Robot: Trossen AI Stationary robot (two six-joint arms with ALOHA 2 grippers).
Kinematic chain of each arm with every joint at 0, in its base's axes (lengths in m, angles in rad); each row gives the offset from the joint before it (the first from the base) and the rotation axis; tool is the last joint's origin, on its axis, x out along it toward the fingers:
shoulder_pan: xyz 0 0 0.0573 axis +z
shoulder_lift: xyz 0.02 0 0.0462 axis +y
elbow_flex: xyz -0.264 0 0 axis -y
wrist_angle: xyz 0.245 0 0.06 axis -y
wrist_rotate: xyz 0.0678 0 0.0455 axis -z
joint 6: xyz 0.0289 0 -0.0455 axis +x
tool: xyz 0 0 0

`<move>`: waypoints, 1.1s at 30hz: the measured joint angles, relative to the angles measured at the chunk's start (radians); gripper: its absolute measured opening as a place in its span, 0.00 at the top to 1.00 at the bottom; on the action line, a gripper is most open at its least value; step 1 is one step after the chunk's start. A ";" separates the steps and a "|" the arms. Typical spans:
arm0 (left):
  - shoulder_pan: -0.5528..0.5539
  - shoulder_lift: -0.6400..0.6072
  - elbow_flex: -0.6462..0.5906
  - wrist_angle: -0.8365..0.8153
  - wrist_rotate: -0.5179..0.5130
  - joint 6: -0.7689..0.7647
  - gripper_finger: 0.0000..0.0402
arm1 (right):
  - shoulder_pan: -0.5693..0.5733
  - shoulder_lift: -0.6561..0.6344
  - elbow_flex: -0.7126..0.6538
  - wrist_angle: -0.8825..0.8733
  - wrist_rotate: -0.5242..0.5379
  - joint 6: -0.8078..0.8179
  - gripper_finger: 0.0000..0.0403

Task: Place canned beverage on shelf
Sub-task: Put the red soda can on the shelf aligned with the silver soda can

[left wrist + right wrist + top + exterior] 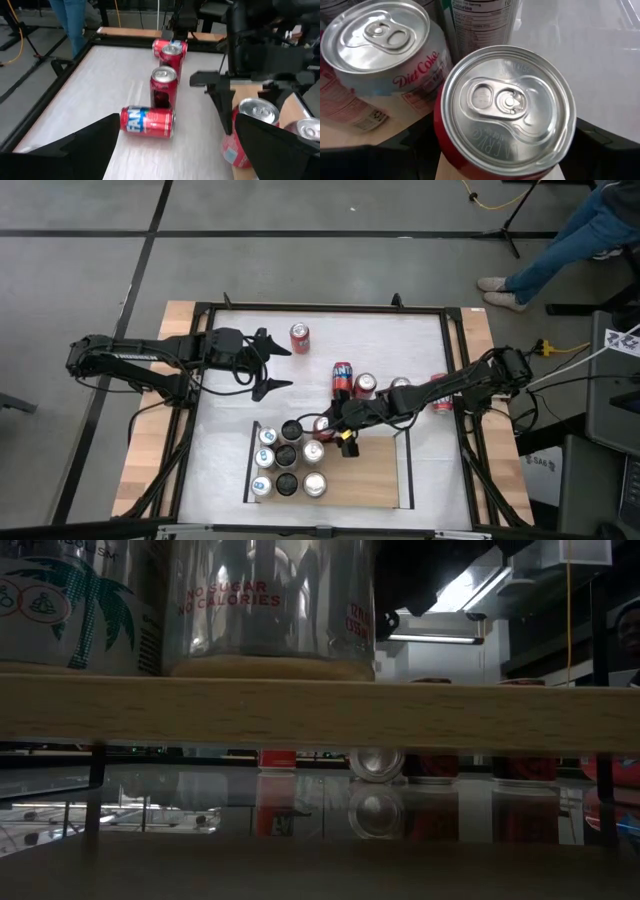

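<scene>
The shelf (370, 480) is a light-wood panel with black rails on the white table. Several cans (288, 465) stand on its left part. My right gripper (325, 425) reaches in from the table's right to the shelf's far edge. It is shut on a red can (507, 107) with a silver top, next to a Diet Coke can (375, 50). The red can also shows in the left wrist view (247, 132). My left gripper (288, 368) is open and empty over the table's far left part, a short way from a red Fanta can (147, 121) lying on its side. My right gripper pinches the red can's side wall (440, 140) between its two fingers (600, 145), on opposite sides below the top rim. The fingers come from above, slanting in from the table's right. The can is tilted at the shelf's far edge; whether its base rests there I cannot tell.
Loose red cans are on the table beyond the shelf: an upright one (343, 375), more to its right (365, 386) (440, 395). From the low view the shelf's front edge (320, 710) hides much. A person's legs (570, 235) show beyond the table's far right corner.
</scene>
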 joint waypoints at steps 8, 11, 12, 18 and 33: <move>-0.012 0.088 -0.001 0.043 0.008 0.000 0.04 | 0.000 0.000 0.000 0.016 0.000 0.000 0.27; -0.023 0.130 -0.001 0.076 0.008 0.000 0.04 | 0.000 0.000 0.000 0.014 0.000 0.000 0.27; -0.026 0.143 -0.001 0.079 0.008 0.000 0.04 | 0.000 0.000 0.000 0.009 -0.001 0.000 0.27; -0.038 0.183 -0.001 0.099 0.008 0.000 0.04 | 0.000 0.000 0.000 0.008 0.000 0.000 0.27; -0.038 0.184 0.000 0.095 0.008 0.000 0.04 | 0.001 -0.019 -0.001 -0.044 0.001 0.027 0.27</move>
